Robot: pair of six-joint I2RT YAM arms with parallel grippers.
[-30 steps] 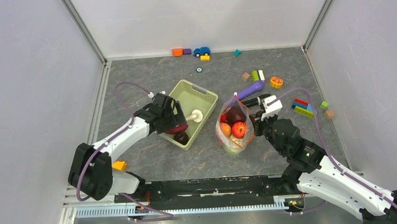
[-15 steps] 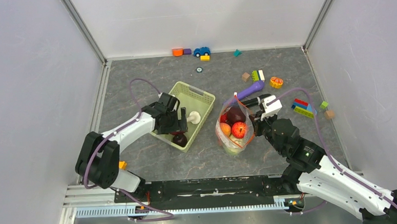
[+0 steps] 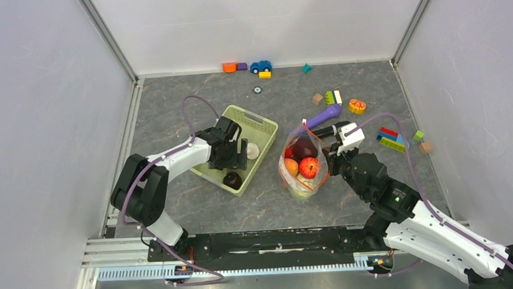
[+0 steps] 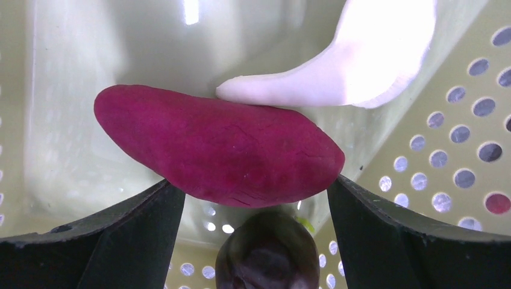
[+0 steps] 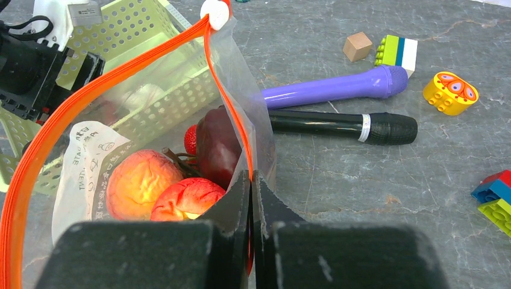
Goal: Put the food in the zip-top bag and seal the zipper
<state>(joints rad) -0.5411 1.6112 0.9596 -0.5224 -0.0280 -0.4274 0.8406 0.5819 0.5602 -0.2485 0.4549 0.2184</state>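
Your right fingers [image 5: 249, 201] are pinched shut on the bag [image 5: 84, 150] at its zipper [image 5: 102, 81], holding the mouth open with apples [image 5: 141, 180] inside. The film looks thin and slippery, so keep your hold on the stiffer strip. Farther off, in the basket [image 4: 458, 150], your left fingers [image 3: 236, 157] stand wide apart on either side of the magenta piece [image 4: 217, 147], apparently not yet pinching it. It looks light, hard and smooth, so take it across the middle. The white piece [image 4: 361, 66] touches its far side.
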